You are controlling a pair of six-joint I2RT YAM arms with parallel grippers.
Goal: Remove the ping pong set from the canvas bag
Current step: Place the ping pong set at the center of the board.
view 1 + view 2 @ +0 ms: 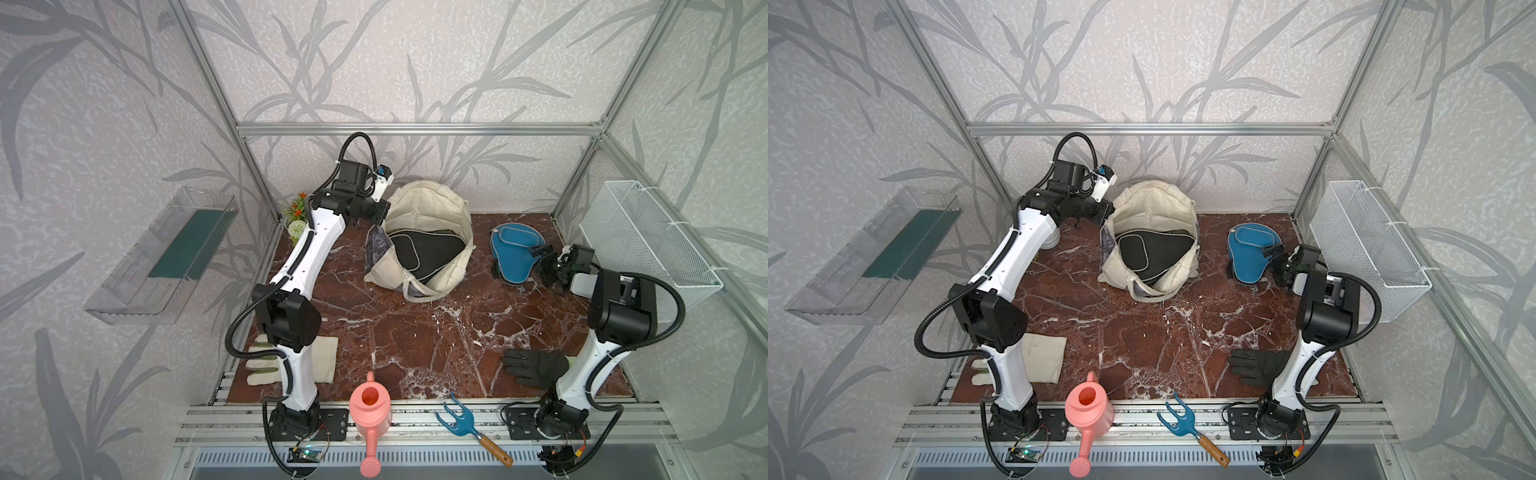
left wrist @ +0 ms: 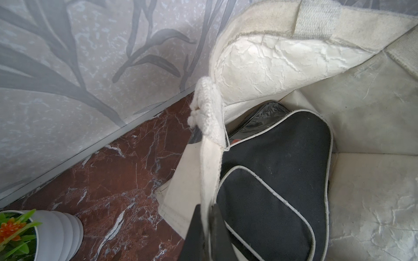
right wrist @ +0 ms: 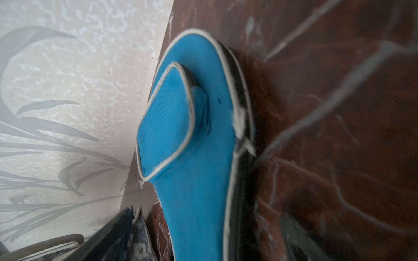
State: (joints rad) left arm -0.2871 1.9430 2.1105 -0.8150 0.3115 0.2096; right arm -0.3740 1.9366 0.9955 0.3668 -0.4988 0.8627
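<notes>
The canvas bag (image 1: 432, 208) (image 1: 1154, 203) lies open at the back of the marble table, its cream lining showing. A black padded case (image 1: 428, 249) (image 2: 282, 169) of the ping pong set lies inside it, over a shiny black thing (image 2: 264, 115). My left gripper (image 2: 207, 217) (image 1: 376, 224) is shut on the bag's cream rim at its left side. A blue padded case (image 1: 513, 249) (image 1: 1250, 253) (image 3: 192, 158) lies flat on the table, to the right of the bag. My right gripper (image 1: 542, 266) (image 3: 210, 226) stands open at its narrow end, jaws wide on either side, not touching it.
A white wire basket (image 1: 648, 241) hangs on the right wall close behind the right arm. A black glove (image 1: 536, 368), a blue hand rake (image 1: 457, 419), a pink watering can (image 1: 370, 411) and a cream glove (image 1: 311, 359) lie along the front. A potted plant (image 2: 45, 235) stands at the back left.
</notes>
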